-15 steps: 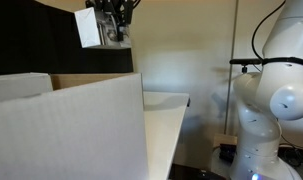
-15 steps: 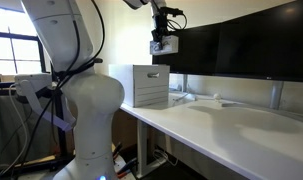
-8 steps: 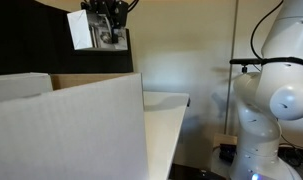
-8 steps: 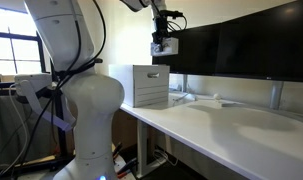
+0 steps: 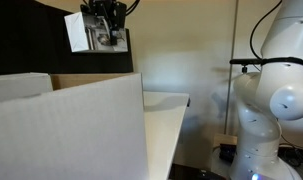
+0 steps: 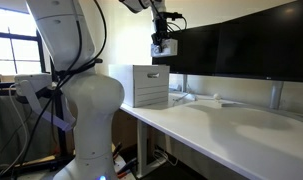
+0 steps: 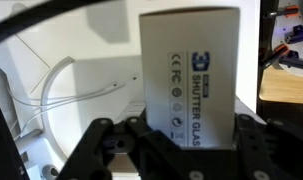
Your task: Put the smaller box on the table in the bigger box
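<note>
My gripper [image 5: 109,38] is shut on the smaller box [image 5: 79,31], a flat white carton with dark lettering, and holds it high in the air. The wrist view shows the smaller box [image 7: 189,75] clamped between the two black fingers [image 7: 187,140], its printed face toward the camera. The bigger box [image 5: 66,125], a large pale carton with brown inner edges, stands below the held box on the white table [image 5: 169,108]. It also shows in an exterior view [image 6: 149,85] at the table's end, under my gripper [image 6: 163,44] and the smaller box [image 6: 161,46].
Dark monitors [image 6: 246,45] stand along the back of the table [image 6: 231,125]. The robot's white base [image 6: 81,95] stands beside the table end. White cables [image 7: 71,85] lie below in the wrist view.
My gripper has carried the smaller box slightly sideways, leftward in one exterior view, still above the bigger box. It stays shut on it.
</note>
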{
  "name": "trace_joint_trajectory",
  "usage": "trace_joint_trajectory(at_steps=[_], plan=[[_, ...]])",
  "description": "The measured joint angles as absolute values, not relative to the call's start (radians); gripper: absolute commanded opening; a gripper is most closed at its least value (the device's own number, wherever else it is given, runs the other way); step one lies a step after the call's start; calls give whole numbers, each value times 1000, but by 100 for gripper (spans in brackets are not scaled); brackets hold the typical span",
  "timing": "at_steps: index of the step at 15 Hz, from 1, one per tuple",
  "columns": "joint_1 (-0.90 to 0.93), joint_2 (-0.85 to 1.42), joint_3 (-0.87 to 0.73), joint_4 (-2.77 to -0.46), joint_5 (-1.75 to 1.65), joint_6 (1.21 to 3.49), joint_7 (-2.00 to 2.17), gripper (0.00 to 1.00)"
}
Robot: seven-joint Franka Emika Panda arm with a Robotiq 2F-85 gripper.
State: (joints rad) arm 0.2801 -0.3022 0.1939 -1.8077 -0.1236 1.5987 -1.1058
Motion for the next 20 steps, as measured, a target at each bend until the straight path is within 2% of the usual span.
trace_joint_trajectory(at_steps=[7, 14, 20], plan=[[310, -226, 290, -1749, -124, 1600, -904, 34], [384, -52, 408, -1606, -160, 1615, -692, 34], [441, 74, 439, -1527, -204, 1615, -580, 34]])
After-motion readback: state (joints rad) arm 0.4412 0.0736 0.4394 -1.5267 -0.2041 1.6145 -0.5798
